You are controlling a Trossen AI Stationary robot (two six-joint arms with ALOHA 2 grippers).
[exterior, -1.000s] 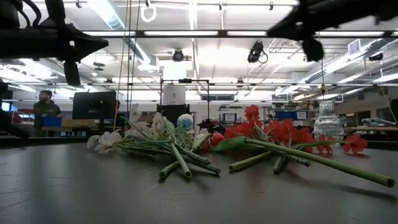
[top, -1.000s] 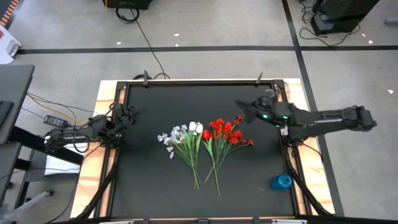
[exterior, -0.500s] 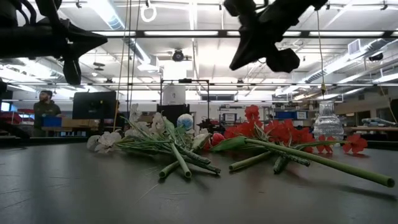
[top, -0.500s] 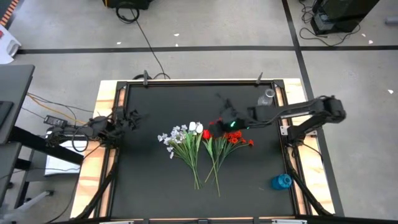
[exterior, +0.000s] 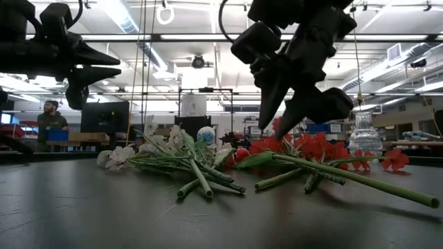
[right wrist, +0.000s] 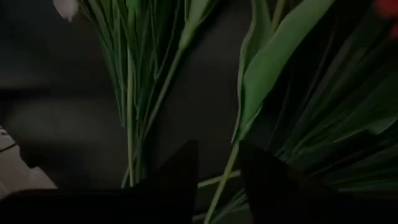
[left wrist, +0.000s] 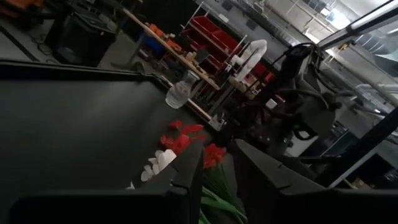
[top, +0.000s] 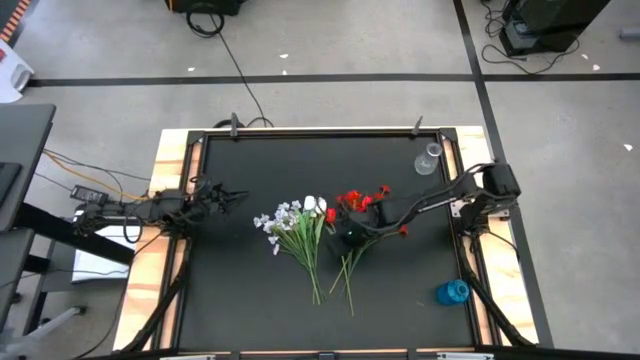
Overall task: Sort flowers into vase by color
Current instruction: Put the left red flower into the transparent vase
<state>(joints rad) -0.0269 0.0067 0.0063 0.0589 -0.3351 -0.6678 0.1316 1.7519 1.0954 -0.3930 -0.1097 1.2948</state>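
Two bunches lie on the black table, stalks toward the near edge. The white and pale-blue flowers [top: 296,222] [exterior: 166,145] are on the left and the red flowers [top: 365,205] [exterior: 311,149] on the right. My right gripper [top: 349,237] [exterior: 277,130] hangs open just above the red bunch's stalks, fingers pointing down. In the right wrist view a green stalk [right wrist: 219,180] runs between its fingers [right wrist: 217,149], and I see no touch. My left gripper [top: 240,194] [left wrist: 217,149] hovers open, well above the table, left of the white bunch.
A clear glass vase [top: 430,158] [exterior: 365,135] stands at the table's far right corner. A blue vase [top: 452,292] sits near the right edge toward the near side. Bare black table lies on both sides of the flowers. A person [exterior: 50,121] stands in the room behind.
My right gripper has swung from above the table's far right toward the left and near edges, dropped, and tipped its fingers down over the red bunch's stalks. My left gripper has moved a little toward the right, closer to the white bunch. The flowers have not moved.
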